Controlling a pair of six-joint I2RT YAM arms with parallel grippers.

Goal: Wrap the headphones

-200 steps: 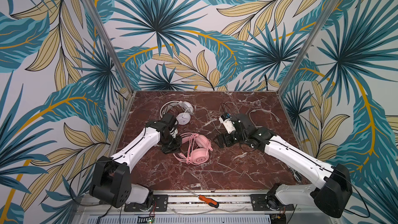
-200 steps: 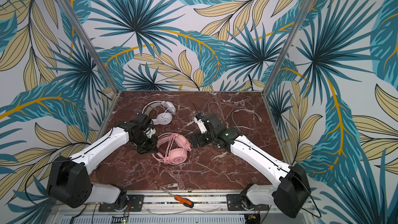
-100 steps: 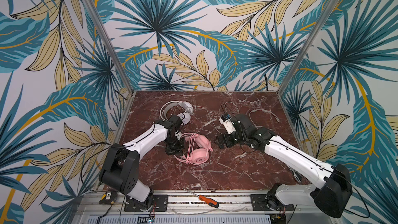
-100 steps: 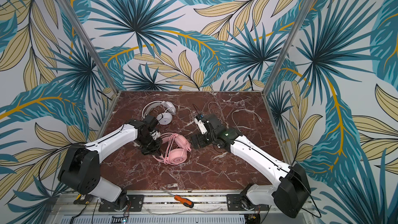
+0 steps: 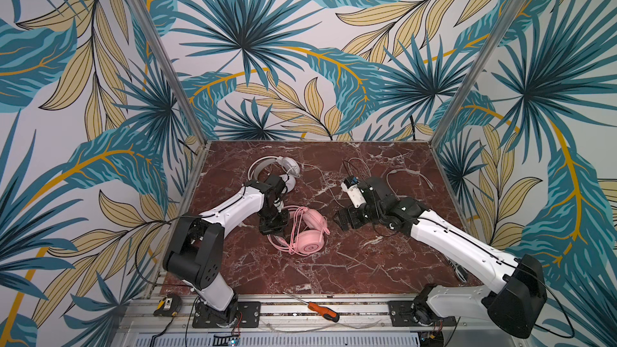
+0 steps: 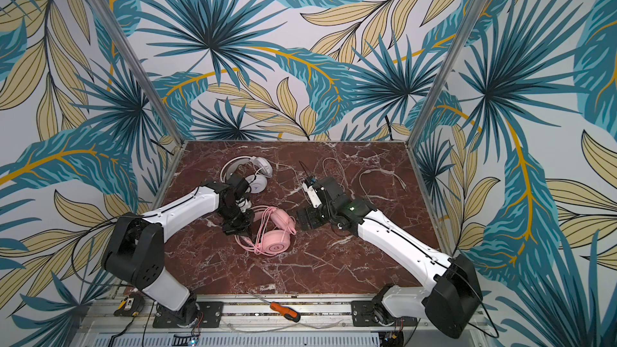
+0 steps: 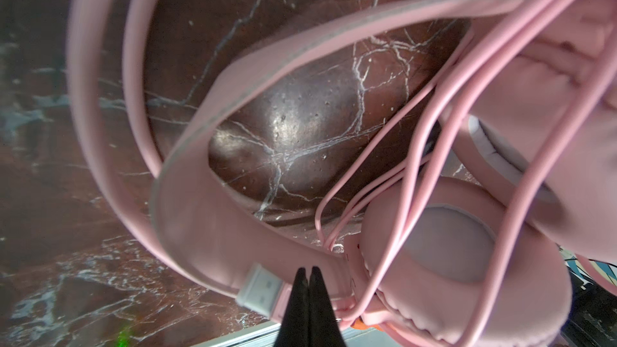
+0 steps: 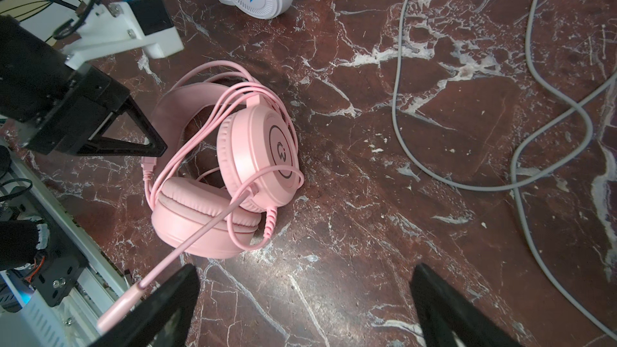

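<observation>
Lying on table (image 5: 334,272) | pink headset (image 5: 305,230) | cable (image 8: 271,220) looped over earcups (image 8: 260,148)

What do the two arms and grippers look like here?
Both arms match: left arm and right arm have white link shells, black joint housings and thin black cables along them. Left gripper and right gripper have black tapered fingers. A white camera mount sits on the right wrist.

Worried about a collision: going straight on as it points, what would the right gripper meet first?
Probably the pink headset, its boom mic first: the tip lies right beside the open right gripper. Depth is unclear; a downward tilt could meet the table sooner.
</observation>
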